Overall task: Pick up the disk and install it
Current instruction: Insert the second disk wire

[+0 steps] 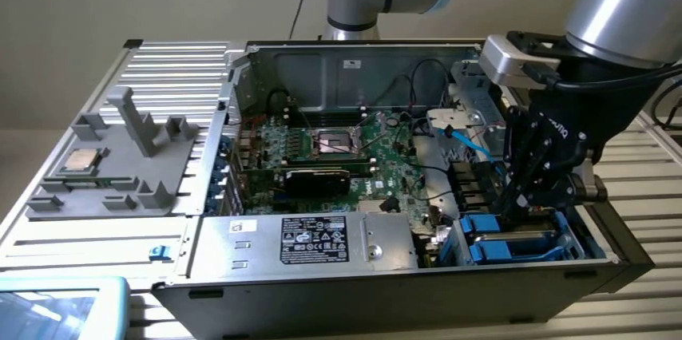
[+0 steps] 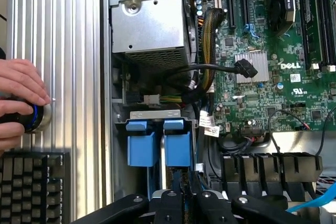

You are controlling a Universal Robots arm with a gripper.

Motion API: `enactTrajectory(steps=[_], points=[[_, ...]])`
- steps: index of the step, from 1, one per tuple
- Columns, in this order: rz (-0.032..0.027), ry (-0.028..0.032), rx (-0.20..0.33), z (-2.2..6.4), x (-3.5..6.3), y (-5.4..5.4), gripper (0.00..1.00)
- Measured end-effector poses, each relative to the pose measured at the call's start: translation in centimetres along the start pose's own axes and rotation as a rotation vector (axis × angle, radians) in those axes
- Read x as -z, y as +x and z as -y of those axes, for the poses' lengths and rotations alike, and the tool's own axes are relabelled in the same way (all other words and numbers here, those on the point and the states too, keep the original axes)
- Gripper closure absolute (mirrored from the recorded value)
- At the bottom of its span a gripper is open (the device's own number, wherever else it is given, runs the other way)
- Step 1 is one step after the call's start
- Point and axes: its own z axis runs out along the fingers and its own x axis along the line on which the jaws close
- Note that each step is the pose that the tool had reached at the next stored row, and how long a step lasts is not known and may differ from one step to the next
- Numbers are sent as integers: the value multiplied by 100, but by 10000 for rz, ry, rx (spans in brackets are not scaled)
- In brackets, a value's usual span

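The open computer case [image 1: 405, 276] lies on the ribbed metal table [image 1: 96, 236]. Deep in its drive bay, the gripper [image 1: 529, 211] is clamped on the disk [image 2: 170, 148], which stands among blue rails. A person's hand [image 2: 18, 100] rests on a knob [image 2: 32, 118].

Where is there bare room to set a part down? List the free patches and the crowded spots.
Free: the ribbed metal table behind the grey holder tray, and the strip in front of it beside the computer case. Crowded: inside the case, around the motherboard, cables and blue drive bay, where the gripper sits.
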Motion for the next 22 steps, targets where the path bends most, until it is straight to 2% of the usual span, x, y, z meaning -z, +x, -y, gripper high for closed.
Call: enactTrajectory(steps=[22], points=[[-5,-41,6,30,-50,-12,85]])
